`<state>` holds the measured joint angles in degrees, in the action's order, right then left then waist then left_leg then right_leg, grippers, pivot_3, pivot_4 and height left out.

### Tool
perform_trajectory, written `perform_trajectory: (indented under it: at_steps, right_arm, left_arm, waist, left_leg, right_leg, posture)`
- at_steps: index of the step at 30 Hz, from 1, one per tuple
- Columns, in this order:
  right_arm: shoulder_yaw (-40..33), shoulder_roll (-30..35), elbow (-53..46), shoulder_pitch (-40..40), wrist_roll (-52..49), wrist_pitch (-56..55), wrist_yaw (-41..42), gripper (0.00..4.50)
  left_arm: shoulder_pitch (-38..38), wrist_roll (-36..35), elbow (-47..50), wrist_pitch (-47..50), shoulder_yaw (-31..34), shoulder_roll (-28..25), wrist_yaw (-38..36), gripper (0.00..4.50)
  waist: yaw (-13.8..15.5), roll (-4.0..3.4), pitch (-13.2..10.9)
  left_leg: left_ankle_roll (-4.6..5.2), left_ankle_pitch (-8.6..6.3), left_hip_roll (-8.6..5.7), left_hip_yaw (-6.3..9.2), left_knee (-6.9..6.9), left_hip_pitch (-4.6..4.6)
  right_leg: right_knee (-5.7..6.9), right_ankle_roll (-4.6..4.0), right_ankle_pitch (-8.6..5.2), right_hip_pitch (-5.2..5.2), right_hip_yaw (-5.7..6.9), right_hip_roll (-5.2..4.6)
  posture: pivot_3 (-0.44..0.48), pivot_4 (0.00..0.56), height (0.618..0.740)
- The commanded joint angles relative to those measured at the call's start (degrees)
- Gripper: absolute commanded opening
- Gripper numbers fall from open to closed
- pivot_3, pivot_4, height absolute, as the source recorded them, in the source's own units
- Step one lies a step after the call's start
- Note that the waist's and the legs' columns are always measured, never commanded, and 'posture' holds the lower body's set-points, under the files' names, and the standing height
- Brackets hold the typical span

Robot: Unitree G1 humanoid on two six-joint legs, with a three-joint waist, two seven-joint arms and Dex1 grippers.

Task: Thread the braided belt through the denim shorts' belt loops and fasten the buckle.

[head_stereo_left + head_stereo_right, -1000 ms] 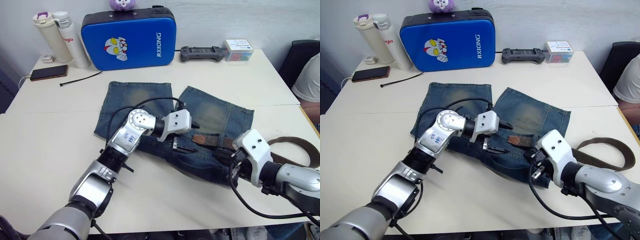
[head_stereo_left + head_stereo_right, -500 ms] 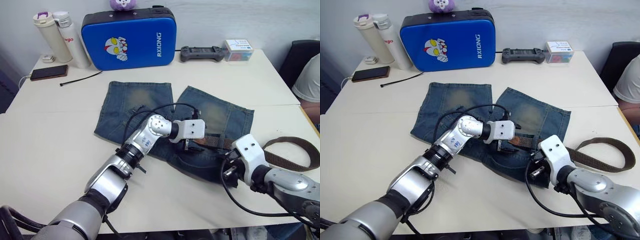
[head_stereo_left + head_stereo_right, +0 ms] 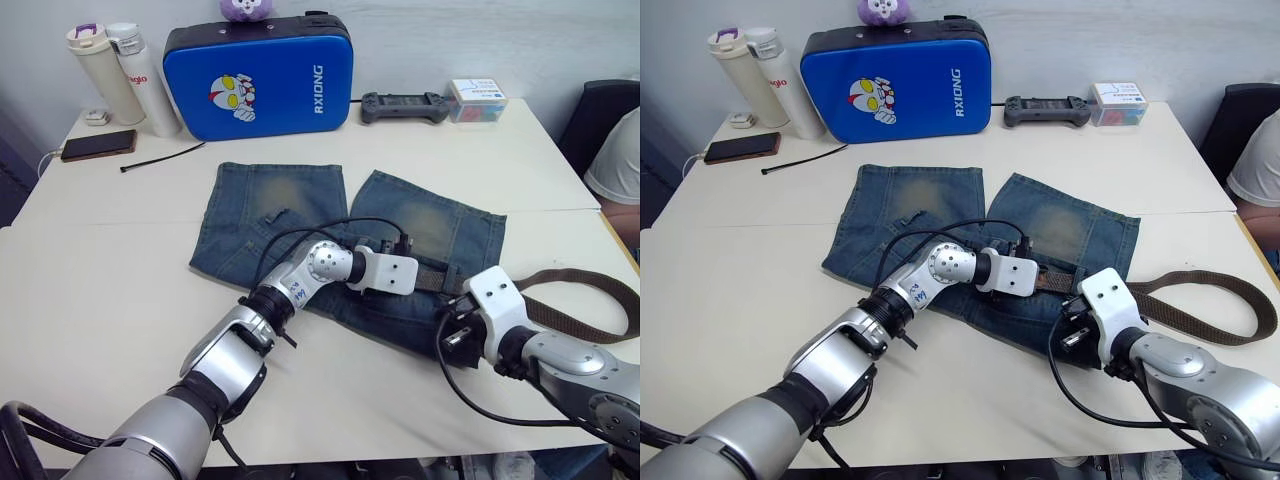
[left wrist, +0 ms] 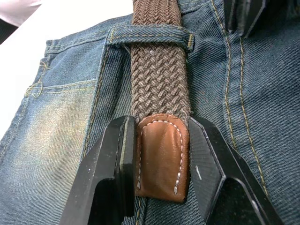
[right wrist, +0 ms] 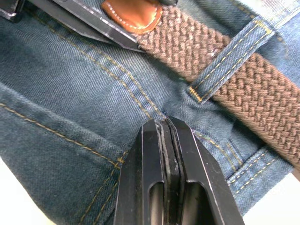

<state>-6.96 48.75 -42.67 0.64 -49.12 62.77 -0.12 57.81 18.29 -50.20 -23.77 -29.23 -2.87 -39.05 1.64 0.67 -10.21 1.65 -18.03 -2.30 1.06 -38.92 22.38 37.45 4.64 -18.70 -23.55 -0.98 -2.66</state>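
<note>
- Two pale sections make up the bench [image 3: 90, 290], and the denim shorts [image 3: 270, 215] lie flat at its middle, legs pointing toward the far edge, waistband toward the robot.
- Behind the shorts, a blue case [image 3: 258, 76] stands upright at the far edge, with two bottles [image 3: 120, 72] to its left, a phone [image 3: 98, 145] and a thin black cable tie [image 3: 160, 156] nearer, and a game controller [image 3: 404, 104] and a small box [image 3: 477, 100] to its right.
- The braided belt [image 3: 590, 300] curls in a loop on the bench at the right, then runs left along the waistband and under a belt loop [image 4: 150, 36].
- The left gripper [image 4: 161, 159] lies over the waistband, jaws pinching the belt's tan leather tip [image 4: 160, 154] from both sides, just past that loop.
- The right gripper [image 5: 164, 140] rests at the waistband's right end, jaws pressed together on a fold of denim, just beside that same loop [image 5: 229, 61].
</note>
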Motion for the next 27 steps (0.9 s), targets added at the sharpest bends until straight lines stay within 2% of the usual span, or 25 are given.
perform_trajectory:
  at_steps: [1, 8, 20, 25, 27]
  right_arm:
    - [-0.2, -0.7, -1.0, -0.6, 1.2, 1.0, 1.4, 0.0]
    - [1.0, -1.9, -0.7, -0.9, 3.3, 2.4, 3.9, 0.0]
    - [1.8, -3.5, 0.2, -2.2, 6.8, 4.6, 7.2, 0.0]
    - [1.3, -3.8, 0.1, -2.6, 7.8, 5.2, 8.2, 0.0]
    - [-0.7, -6.4, 0.1, -4.0, 6.5, 4.9, 8.0, 0.0]
  left_arm:
    - [1.0, -2.1, 0.2, 1.5, 3.2, -0.4, -0.5, 1.23]
    - [1.0, -5.5, 7.3, 8.3, 7.6, -4.6, -5.9, 1.19]
    - [-2.3, -6.4, 17.3, 13.6, 9.3, -14.7, -12.3, 1.17]
    - [-3.6, -7.9, 17.9, 15.1, 9.5, -15.0, -13.2, 1.17]
    - [-3.4, -8.6, 17.7, 15.9, 9.7, -13.4, -12.4, 1.17]
  waist:
    - [-0.1, 0.0, 0.0]
    - [-0.3, -0.01, 0.0]
    - [-0.3, -0.03, 0.0]
    - [-0.3, -0.03, 0.0]
    - [-0.3, -0.02, 0.0]
  left_leg:
    - [0.0, 0.0, 0.0, 0.0, 0.0, 0.0]
    - [-0.07, 0.01, 0.01, -0.01, 0.03, 0.01]
    - [-0.13, 0.02, 0.02, -0.02, 0.02, 0.0]
    - [-0.14, 0.02, 0.02, -0.02, 0.02, 0.0]
    - [-0.14, 0.02, 0.02, -0.02, 0.02, 0.0]
  right_leg:
    - [0.0, 0.0, 0.0, 0.0, 0.0, 0.0]
    - [0.11, 0.0, 0.0, -0.08, -0.01, 0.03]
    - [0.12, -0.01, 0.0, -0.11, -0.05, 0.03]
    - [0.12, -0.01, 0.0, -0.1, -0.05, 0.03]
    - [0.13, -0.01, 0.0, -0.11, -0.05, 0.03]
  posture:
    - [0.0, 0.15, 0.738]
    - [0.0, 0.15, 0.738]
    - [0.0, 0.15, 0.738]
    - [0.0, 0.15, 0.738]
    - [0.0, 0.15, 0.738]
